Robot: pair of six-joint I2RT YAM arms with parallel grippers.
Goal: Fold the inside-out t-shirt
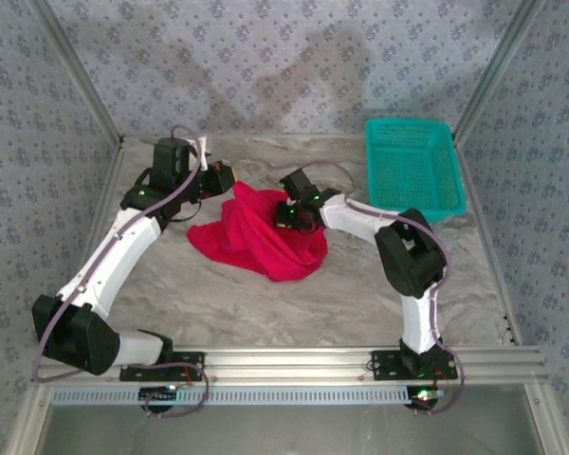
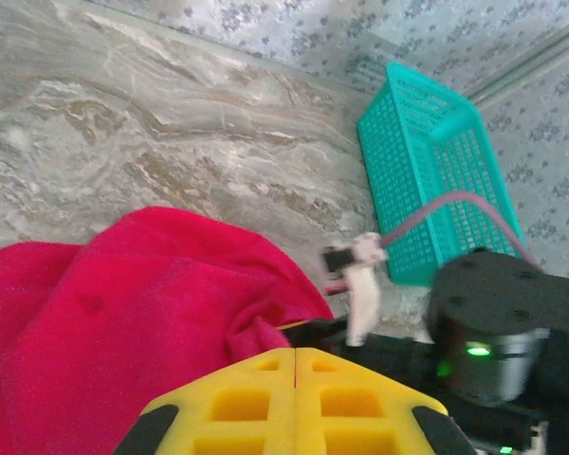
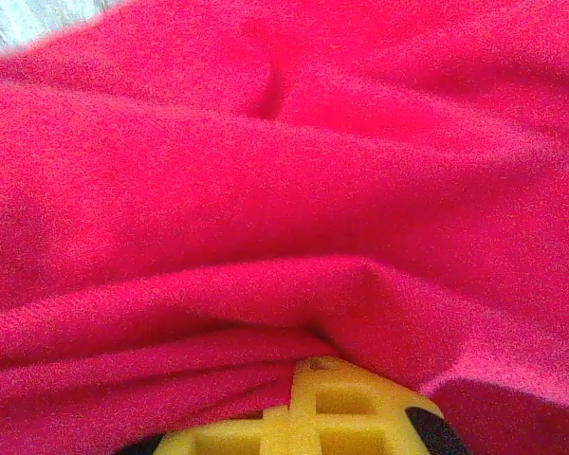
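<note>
Where right wrist sees t-shirt (image 3: pixel 284 171), left wrist sees basket (image 2: pixel 410 190).

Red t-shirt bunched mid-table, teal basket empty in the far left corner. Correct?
No. The teal basket sits in the far right corner, as the top external view shows. It is empty, and the t-shirt is bunched mid-table.

t-shirt (image 1: pixel 261 239) heaped at middle of table (image 1: pixel 266 313); basket (image 1: pixel 412 175) behind and right of it, apart, at far corner
</note>
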